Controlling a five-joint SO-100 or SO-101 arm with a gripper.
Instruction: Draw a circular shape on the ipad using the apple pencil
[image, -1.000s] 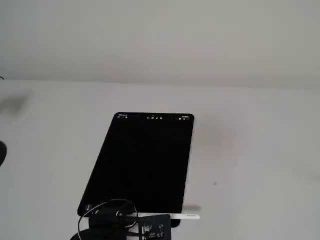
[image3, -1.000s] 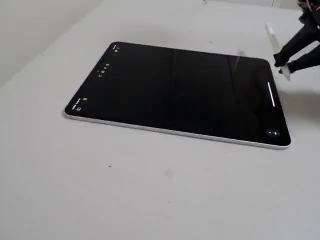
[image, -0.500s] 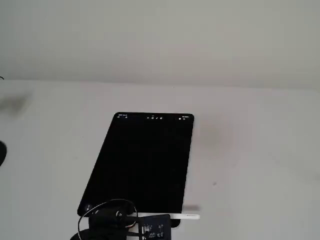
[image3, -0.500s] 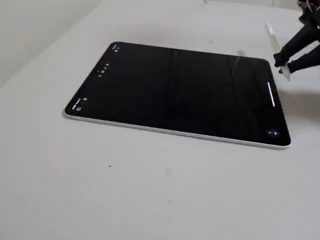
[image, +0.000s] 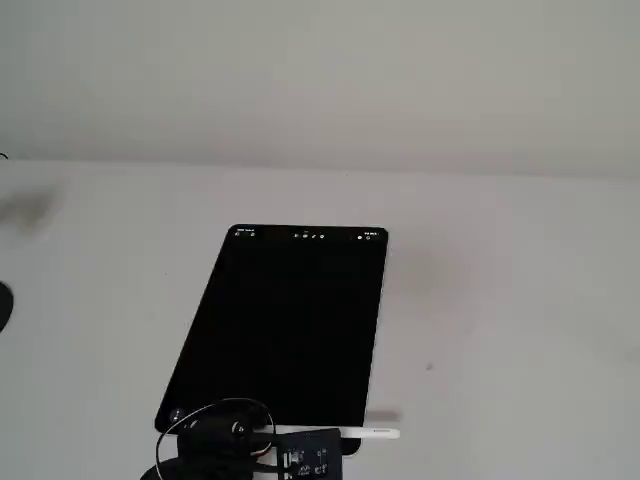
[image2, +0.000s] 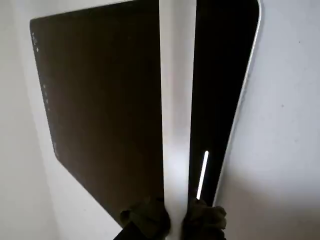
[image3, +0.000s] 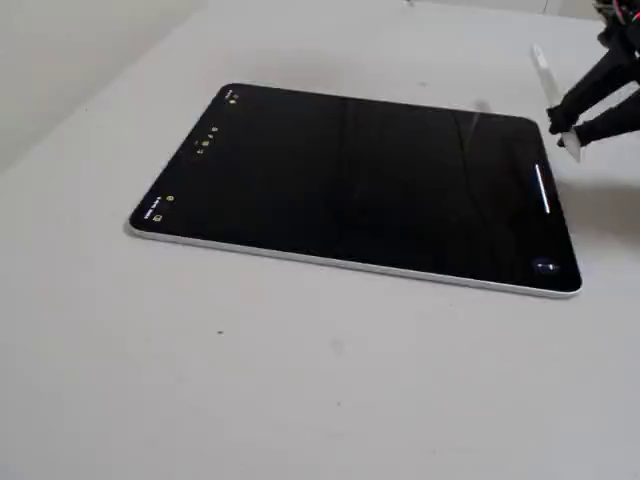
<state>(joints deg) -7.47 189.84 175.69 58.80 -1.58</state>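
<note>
The gripper (image3: 566, 128) is clamped on the apple pencil (image3: 549, 88), apparently above the table beside the ipad (image3: 360, 180) edge.

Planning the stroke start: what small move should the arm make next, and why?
Probably carry the apple pencil inward over the ipad and lower its tip. The claw grips it beside the tablet's short edge, and the screen shows no drawn mark.
</note>
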